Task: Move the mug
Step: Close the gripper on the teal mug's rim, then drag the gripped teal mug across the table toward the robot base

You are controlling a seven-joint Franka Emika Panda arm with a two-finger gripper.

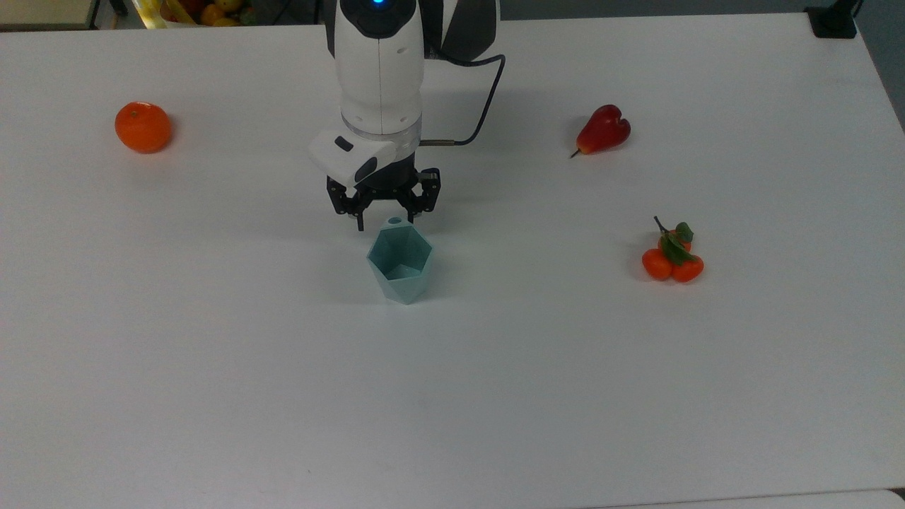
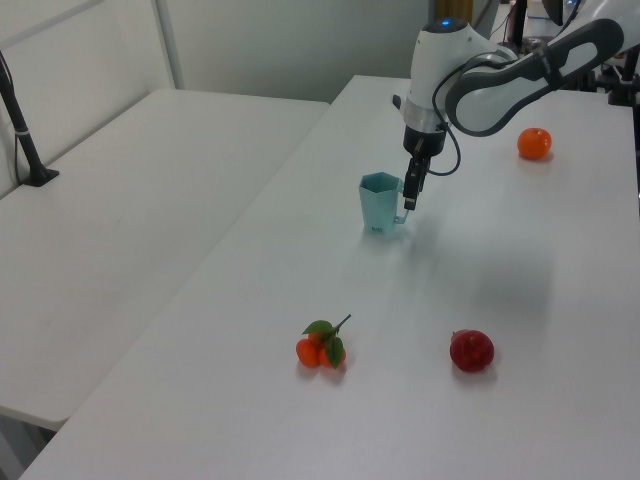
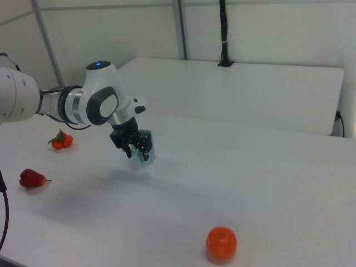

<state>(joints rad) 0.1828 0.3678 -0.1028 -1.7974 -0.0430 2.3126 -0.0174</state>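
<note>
My black two-finger pincer [image 1: 387, 220] hangs over the handle side of the pale teal-blue faceted mug with the hexagonal rim [image 1: 400, 260]. The mug stands upright near the middle of the white table [image 1: 212, 367], its small ring handle toward the top view's top edge. Pincer state: fingers spread, gripping nothing; in the top view one fingertip [image 1: 360, 224] lies to the left of the handle, the other on its far side.

In the left view the pincer [image 2: 409, 200] sits right against the handle, level with the mug's [image 2: 378, 204] upper half.

Step in hand, as I judge it: straddle the handle, then close.

- Keep the handle centred in the gap, so neither tip nudges it and turns the mug.
- Descend straight; the tapered base looks easy to tip.
- Close gently, then lift vertically before travelling.

Round orange [image 1: 143, 126], red pear-shaped fruit [image 1: 603, 130] and the leafy cluster of small tangerines [image 1: 672, 258] all lie well apart.
</note>
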